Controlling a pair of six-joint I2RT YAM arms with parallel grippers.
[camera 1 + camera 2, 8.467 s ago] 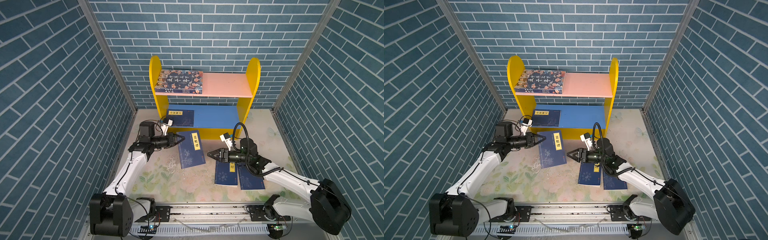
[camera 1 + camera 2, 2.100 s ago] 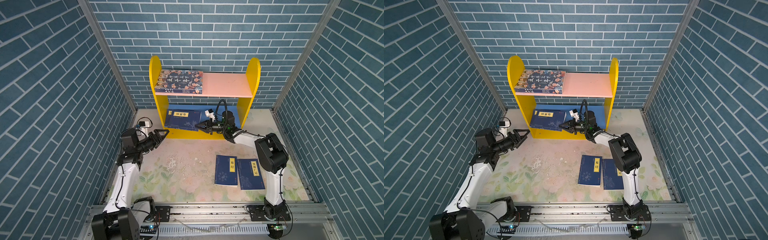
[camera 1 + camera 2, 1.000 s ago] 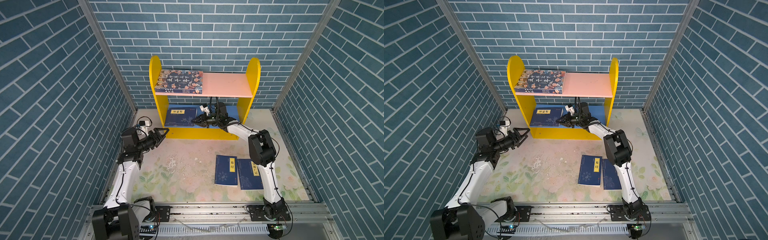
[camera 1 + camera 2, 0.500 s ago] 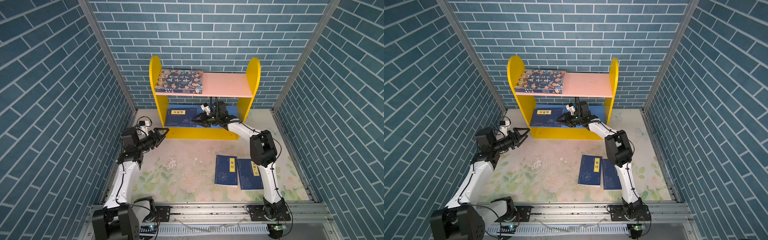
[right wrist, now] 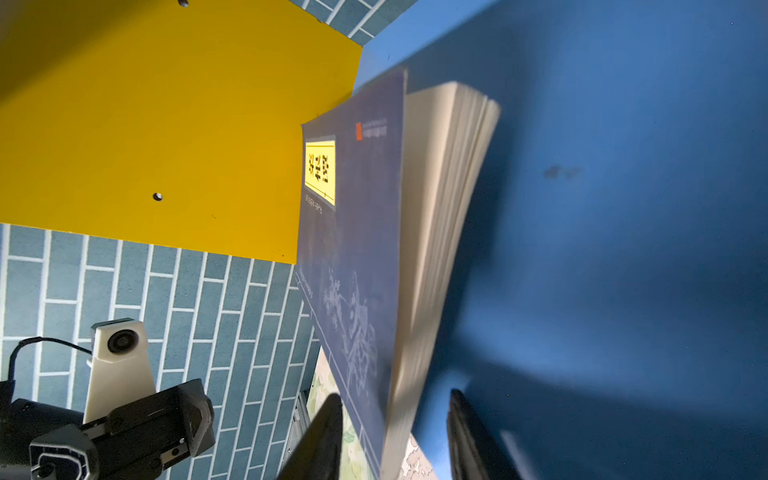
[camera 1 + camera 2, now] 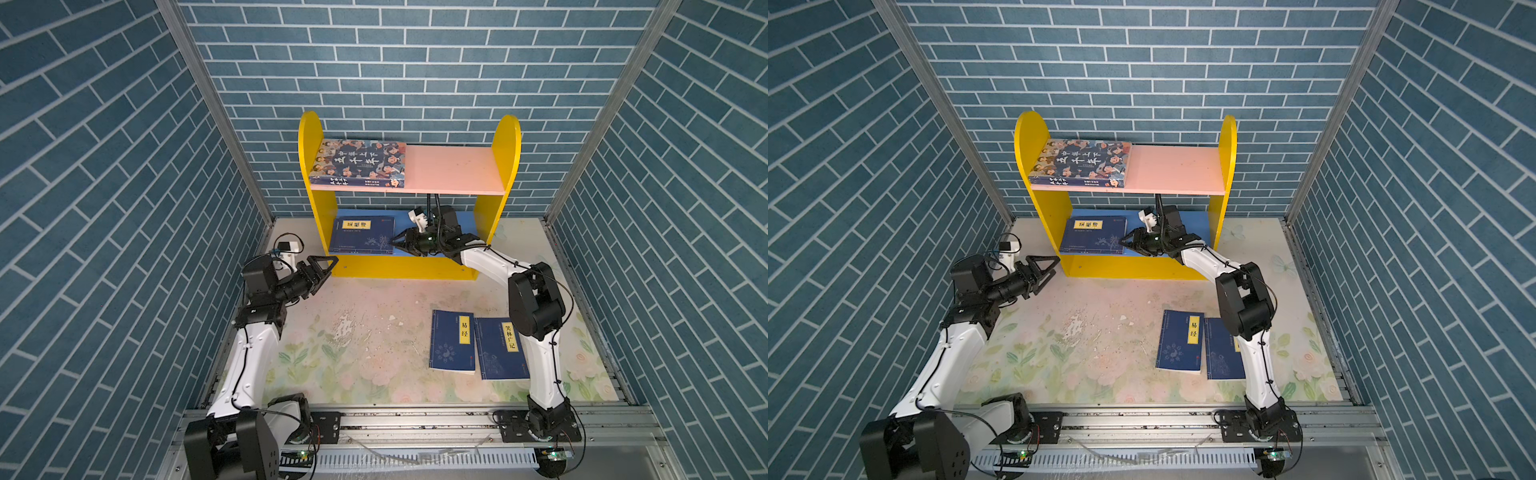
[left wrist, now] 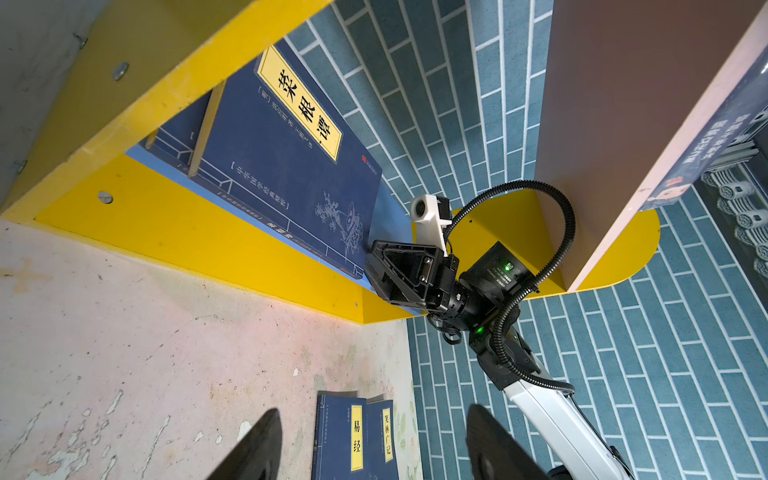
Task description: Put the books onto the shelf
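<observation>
Navy paperback (image 6: 361, 235), lately on the table (image 6: 374, 299), is now being left flat on the blue lower board (image 6: 467, 219) of the shelf (image 6: 399, 268). The right end effector (image 6: 394, 244) is being held half-open about its corner, gripping nothing, and the left end effector (image 6: 326, 272) wide open, empty. Two navy books (image 6: 453, 340) are being left unshelved.

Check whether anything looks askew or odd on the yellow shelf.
The navy-blue paperback on the blue lower board is splayed: its pages fan away from the cover, at the open right gripper.

Finishes: paint, paper.
Shelf (image 6: 505, 166) panels smooth, satin; navy book (image 6: 361, 237) inside it matt paper; tabletop (image 6: 353, 332) before it flaking.
</observation>
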